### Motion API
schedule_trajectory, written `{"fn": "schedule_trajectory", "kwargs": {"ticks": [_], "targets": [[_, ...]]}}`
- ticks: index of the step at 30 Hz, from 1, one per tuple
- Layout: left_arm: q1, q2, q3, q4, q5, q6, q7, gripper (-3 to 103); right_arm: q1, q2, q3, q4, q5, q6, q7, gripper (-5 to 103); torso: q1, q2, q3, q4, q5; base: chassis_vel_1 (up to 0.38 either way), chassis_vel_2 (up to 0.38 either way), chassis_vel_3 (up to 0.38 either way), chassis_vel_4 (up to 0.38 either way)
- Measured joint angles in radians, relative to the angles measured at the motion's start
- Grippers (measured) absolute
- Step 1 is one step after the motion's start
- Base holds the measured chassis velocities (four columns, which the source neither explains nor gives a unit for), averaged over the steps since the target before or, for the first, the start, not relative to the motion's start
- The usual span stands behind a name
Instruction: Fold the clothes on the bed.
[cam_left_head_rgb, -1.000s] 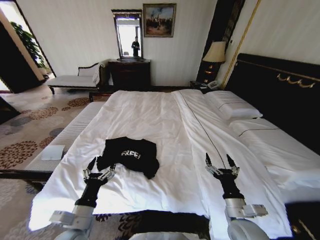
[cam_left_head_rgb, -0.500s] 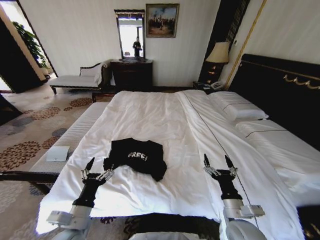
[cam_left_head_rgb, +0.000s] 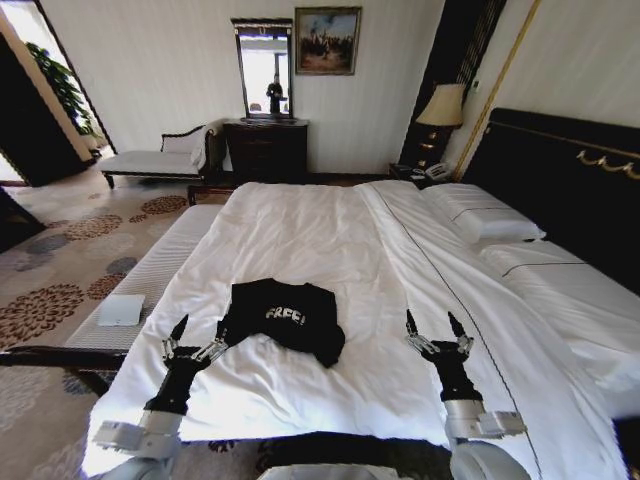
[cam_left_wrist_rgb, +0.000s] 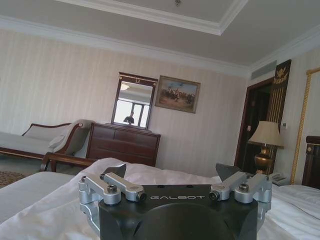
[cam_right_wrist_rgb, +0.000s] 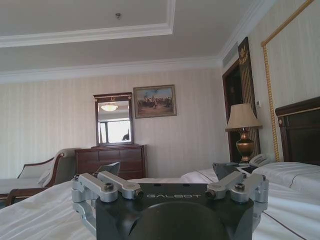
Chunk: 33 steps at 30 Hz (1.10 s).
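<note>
Over the near edge of the bed, both arms reach forward, low above the white sheet. The left claw hovers just beside the lower left corner of the clothes, its two fingers spread apart and pointing toward the dresser side of the room. The right claw hangs well apart from the garment, over bare sheet to its right, with its fingers likewise splayed wide. Neither claw holds anything. In the wrist views each claw's fingers show spread, with the room visible between them.

The clothes, a black T-shirt with white "FREE" lettering, lie loosely spread on the near left part of the mattress, somewhat rumpled at the right hem. White pillows rest against the dark headboard on the right. Beyond the bed stand a dark dresser with a mirror, a framed painting, a lamp and a pale chaise. Patterned carpet covers the floor at left.

Compared with the earlier pictures the whole scene has shifted, so the camera has moved; the shirt now sits slightly further right in the picture, and the claws keep the same spread pose.
</note>
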Motion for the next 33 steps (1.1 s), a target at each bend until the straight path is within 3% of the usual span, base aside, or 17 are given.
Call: {"fn": "schedule_trajectory", "kwargs": {"ticks": [33], "targets": [[0.0, -0.023, 0.013, 0.017, 0.025, -0.011, 0.003, 100, 0.01, -0.007, -0.01, -0.015, 0.007, 0.013, -0.002, 100, 0.0, 0.0, 0.0, 0.0, 0.0001, 0.03, 0.074, -0.031, -0.076]]}}
